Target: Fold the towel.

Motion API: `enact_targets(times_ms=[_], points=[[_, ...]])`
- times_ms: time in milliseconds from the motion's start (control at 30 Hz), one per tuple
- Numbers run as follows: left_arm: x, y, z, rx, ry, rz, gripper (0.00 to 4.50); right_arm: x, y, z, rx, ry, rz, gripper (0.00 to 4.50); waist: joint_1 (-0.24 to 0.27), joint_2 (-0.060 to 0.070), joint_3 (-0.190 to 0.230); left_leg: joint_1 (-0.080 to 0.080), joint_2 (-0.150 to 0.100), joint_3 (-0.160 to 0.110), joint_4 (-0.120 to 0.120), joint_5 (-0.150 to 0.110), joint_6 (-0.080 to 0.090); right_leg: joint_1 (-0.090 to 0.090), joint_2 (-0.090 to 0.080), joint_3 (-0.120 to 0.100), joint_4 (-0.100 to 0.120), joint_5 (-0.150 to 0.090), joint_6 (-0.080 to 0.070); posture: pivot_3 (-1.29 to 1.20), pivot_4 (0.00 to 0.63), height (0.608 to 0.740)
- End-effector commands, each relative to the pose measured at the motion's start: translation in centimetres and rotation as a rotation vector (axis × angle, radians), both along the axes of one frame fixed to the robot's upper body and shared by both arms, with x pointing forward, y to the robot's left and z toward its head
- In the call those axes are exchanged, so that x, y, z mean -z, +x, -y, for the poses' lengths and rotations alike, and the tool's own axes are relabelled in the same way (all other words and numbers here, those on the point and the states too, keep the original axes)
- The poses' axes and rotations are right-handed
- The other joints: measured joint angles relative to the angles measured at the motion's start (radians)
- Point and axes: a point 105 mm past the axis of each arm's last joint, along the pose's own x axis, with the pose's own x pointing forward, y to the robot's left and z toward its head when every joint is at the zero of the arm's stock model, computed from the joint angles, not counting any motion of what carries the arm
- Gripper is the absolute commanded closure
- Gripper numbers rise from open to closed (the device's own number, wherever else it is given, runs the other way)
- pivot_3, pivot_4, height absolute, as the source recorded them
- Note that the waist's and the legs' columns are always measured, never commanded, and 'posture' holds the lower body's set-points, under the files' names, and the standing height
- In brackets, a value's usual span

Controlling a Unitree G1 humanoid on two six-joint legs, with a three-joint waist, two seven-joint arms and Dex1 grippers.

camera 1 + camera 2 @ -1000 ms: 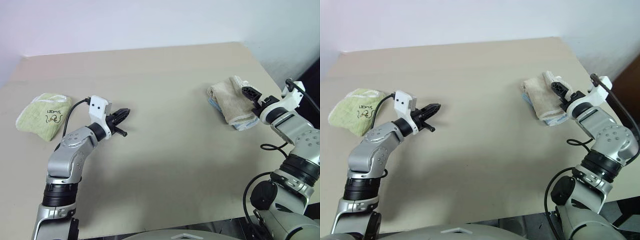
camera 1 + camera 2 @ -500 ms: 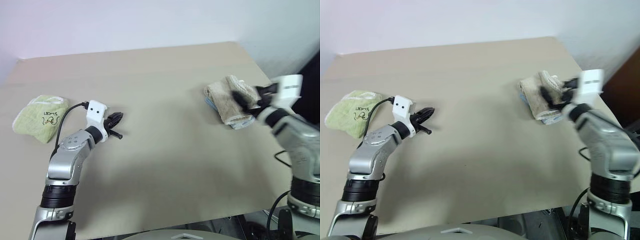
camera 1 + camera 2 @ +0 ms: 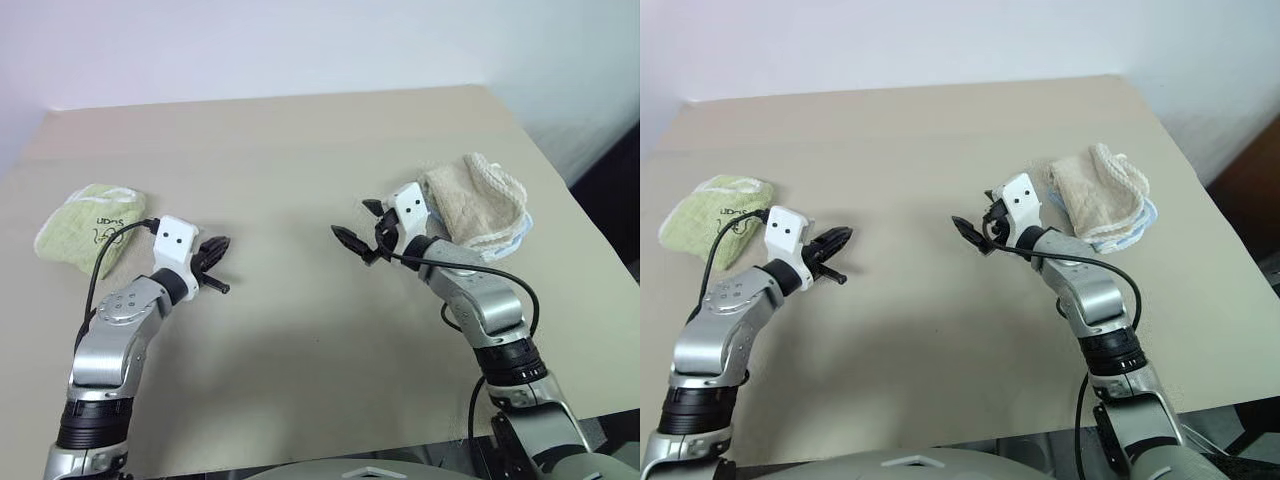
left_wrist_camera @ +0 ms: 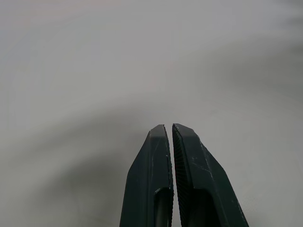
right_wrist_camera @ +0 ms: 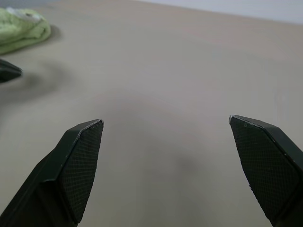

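Observation:
The towel [image 3: 476, 200], beige terry cloth, lies bunched in a folded heap near the table's right edge. My right gripper [image 3: 355, 222] hovers just left of it, apart from it, pointing toward the table's middle. Its fingers are spread wide with nothing between them, as the right wrist view confirms [image 5: 165, 125]. My left gripper [image 3: 218, 243] is shut and empty over bare tabletop on the left side, and its two fingers [image 4: 161, 156] are pressed together.
A light green towel [image 3: 85, 228] with printed letters sits at the far left, also seen as the green towel [image 5: 23, 29]. A light blue towel [image 3: 518, 232] peeks out under the beige one. The tan table [image 3: 300, 150] ends just right of the towels.
My right gripper has swung left, away from the towel to the middle of the table, rolling as it went and staying open. The left gripper drifted slightly left, still shut.

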Motion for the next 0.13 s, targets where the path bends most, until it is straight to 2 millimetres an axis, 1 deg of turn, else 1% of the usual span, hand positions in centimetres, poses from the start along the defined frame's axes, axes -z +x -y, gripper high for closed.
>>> enact_targets(times_ms=[33, 133], points=[[-1.48, -0.39, -0.26, -0.012, 0.002, 0.050, 4.28, -1.43, 0.09, -0.87, -0.034, 0.003, 0.076, 0.02, -0.002, 0.000, 0.000, 0.000, 0.000, 0.000, 0.000, 0.000, 0.000, 0.000, 0.000, 0.000, 0.000, 0.000, 0.000, 0.00, 0.150, 0.731], [-1.57, -0.40, -0.03, -0.006, 0.009, 0.048, 4.28, -1.37, 0.31, -0.92, -0.034, 0.007, 0.079, 0.02, -0.005, 0.000, 0.000, 0.000, 0.000, 0.000, 0.000, 0.000, 0.000, 0.000, 0.000, 0.000, 0.001, 0.000, 0.000, 0.00, 0.150, 0.731]])
